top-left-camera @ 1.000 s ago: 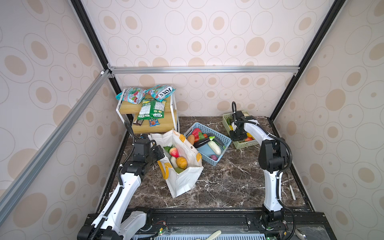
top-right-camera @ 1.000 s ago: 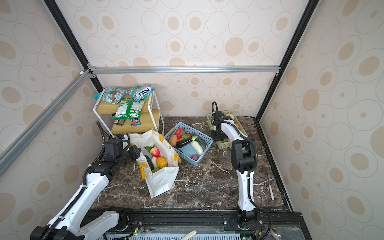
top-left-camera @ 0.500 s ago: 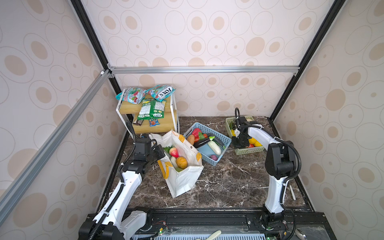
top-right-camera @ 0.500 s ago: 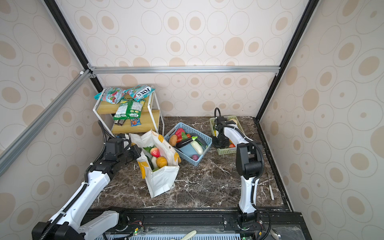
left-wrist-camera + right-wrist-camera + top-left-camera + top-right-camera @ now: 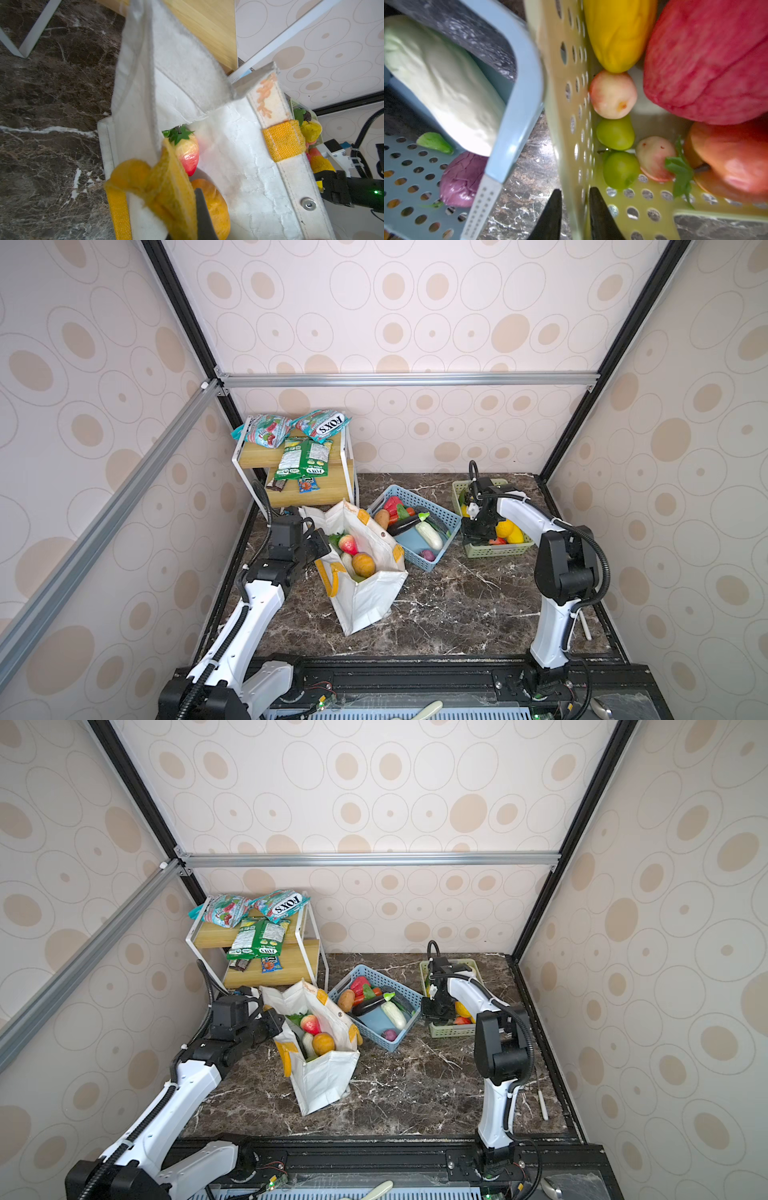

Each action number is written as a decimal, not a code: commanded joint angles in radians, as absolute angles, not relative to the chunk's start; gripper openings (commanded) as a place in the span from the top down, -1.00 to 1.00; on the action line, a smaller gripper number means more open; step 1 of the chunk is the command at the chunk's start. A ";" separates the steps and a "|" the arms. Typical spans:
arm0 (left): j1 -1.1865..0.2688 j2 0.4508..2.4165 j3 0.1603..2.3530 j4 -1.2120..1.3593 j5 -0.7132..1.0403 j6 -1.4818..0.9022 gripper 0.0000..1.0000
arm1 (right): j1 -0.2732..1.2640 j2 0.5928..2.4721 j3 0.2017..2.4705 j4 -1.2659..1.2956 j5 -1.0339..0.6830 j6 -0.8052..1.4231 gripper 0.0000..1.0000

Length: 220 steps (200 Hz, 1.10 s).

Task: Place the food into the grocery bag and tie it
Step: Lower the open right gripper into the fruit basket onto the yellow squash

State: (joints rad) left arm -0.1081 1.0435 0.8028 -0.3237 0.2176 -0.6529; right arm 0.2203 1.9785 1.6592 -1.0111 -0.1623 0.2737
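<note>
Few plastic toy foods (image 5: pixel 363 564) in white fabric tote (image 5: pixel 365 601), most unpacked, untied | my left fingers (image 5: pixel 202 212) clamp yellow handle (image 5: pixel 158 193) | right fingers (image 5: pixel 600 212) straddle wall of green plastic basket (image 5: pixel 566 104), grip unclear

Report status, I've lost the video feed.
Left end effector shut on grocery bag handle. Right end effector astride green basket wall, grip unclear. Food partly bagged; blue basket stands between.
</note>
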 commanded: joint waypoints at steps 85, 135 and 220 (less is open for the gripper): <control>-0.102 1.012 0.835 -0.336 0.187 -0.646 1.00 | 0.132 2.224 2.122 -1.105 -0.117 0.247 0.37; -0.101 1.004 0.839 -0.343 0.180 -0.649 1.00 | 0.120 2.299 2.164 -1.088 -0.081 0.231 0.36; -0.101 0.996 0.849 -0.354 0.181 -0.644 1.00 | 0.122 2.342 2.107 -1.017 -0.135 0.248 0.21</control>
State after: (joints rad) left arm -0.1081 1.0225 0.8028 -0.3424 0.1997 -0.6537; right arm 0.1230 2.3253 2.1292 -1.0294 -0.1120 0.2432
